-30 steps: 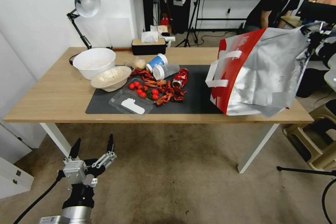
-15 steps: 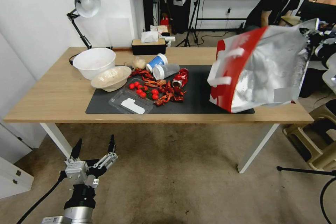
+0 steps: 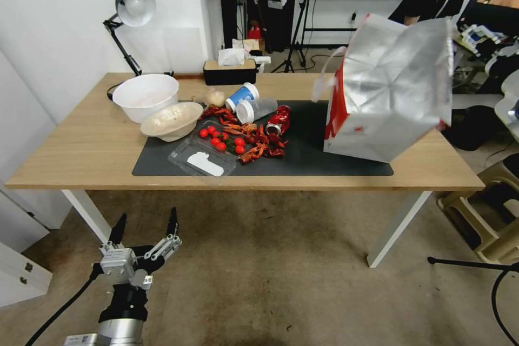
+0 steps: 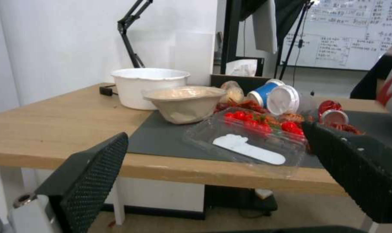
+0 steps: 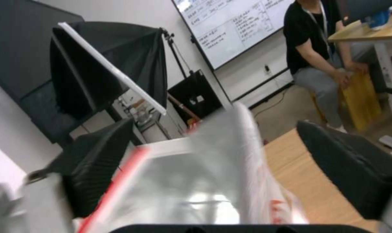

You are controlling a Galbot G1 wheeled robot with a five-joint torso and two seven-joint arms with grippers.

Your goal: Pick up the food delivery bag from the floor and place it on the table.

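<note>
Food delivery bag [image 3: 389, 92] between spread end effector [image 5: 221, 168] fingers

Bag [image 3: 389, 92] shiny crinkled foil; table [image 3: 81, 146] matt light wood; mat [image 3: 313, 157] matt.

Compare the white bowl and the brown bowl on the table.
The white bowl is larger and taller than the brown bowl. The white bowl sits on bare wood of the table; the brown bowl overlaps the corner of the dark mat. The brown bowl is lower and wider-flared. Both stand upright, close together.
</note>
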